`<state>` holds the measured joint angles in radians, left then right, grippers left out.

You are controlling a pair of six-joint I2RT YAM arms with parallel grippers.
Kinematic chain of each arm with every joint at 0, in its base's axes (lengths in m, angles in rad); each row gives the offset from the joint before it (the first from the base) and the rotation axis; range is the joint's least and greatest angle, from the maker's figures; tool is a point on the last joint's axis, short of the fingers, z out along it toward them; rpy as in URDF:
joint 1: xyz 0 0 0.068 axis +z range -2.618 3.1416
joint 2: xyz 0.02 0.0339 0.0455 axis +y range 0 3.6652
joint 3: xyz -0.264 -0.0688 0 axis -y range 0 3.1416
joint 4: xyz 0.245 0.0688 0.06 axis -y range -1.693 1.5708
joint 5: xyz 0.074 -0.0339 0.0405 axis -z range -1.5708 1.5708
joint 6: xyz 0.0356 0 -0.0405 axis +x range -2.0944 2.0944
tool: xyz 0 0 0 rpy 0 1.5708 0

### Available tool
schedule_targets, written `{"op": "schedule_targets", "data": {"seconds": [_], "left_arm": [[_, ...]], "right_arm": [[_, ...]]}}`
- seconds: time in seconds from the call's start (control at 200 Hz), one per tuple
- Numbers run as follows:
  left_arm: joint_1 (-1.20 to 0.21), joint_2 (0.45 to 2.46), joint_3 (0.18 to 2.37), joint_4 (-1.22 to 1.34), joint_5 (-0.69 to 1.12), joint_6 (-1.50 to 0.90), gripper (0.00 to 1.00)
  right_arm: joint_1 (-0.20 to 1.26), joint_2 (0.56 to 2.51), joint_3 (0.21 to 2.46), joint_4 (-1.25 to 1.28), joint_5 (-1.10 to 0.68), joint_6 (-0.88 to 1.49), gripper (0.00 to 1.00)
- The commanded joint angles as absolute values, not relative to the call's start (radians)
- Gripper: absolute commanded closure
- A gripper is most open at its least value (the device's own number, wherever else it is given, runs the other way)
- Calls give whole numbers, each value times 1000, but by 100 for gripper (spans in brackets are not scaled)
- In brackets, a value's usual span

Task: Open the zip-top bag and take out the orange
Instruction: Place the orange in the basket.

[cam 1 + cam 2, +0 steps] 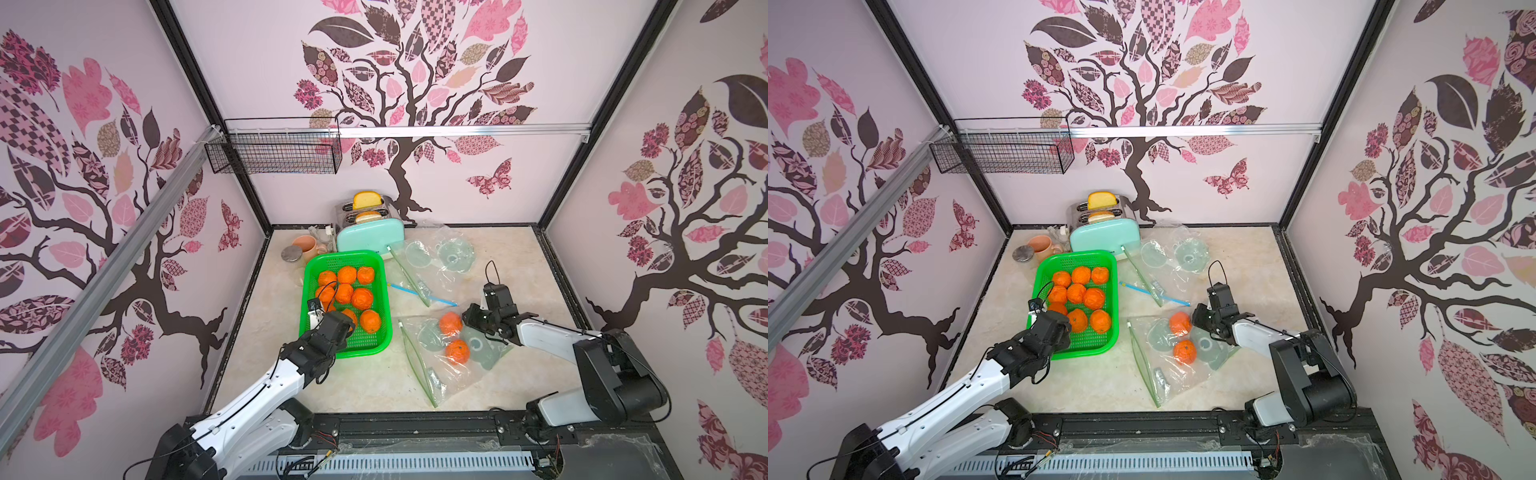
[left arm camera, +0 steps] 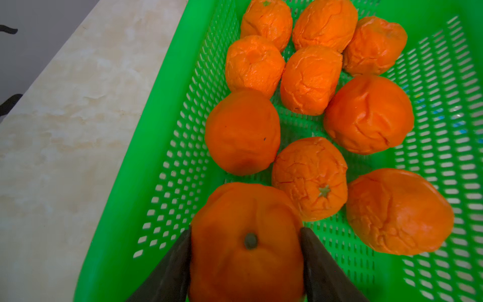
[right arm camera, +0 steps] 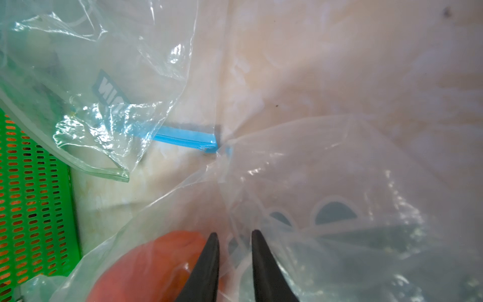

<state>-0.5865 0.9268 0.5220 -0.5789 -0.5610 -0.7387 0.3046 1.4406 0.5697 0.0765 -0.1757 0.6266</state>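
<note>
My left end effector is clamped on the held orange, one dark finger pressed to each side of it and its stem dimple facing the wrist camera. I hold it over the near left part of the green basket, where nine loose oranges lie on the perforated floor. Whether the held orange touches that floor I cannot tell. The basket sits on the left of the marbled tabletop. To its right, on the near side, lies the zip-top bag, clear and crumpled, with its green seal edge turned toward the basket. Inside it are the far bagged orange and the near bagged orange, close together. My right end effector is at the bag's far right corner, just beside the far bagged orange. Its fingers stand a narrow gap apart over wrinkled film, and I cannot tell if any film is caught between them. A blue strip lies just beyond the bag, partly under a second clear bag that rests farther back beside the mint toaster.
</note>
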Motion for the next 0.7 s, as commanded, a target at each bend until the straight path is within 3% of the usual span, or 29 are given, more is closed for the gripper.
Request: {"op": "schedule_targets", "data": {"seconds": [0.0, 0.325, 0.695], "left_arm": [[-580, 934, 519, -602, -621, -843, 62], [-580, 1025, 508, -593, -665, -907, 59], [-576, 1101, 536, -569, -661, -882, 40]], "right_arm": [[313, 1418, 566, 76, -175, 628, 74], [316, 1414, 569, 70, -173, 626, 73], [316, 1411, 569, 64, -161, 621, 73]]}}
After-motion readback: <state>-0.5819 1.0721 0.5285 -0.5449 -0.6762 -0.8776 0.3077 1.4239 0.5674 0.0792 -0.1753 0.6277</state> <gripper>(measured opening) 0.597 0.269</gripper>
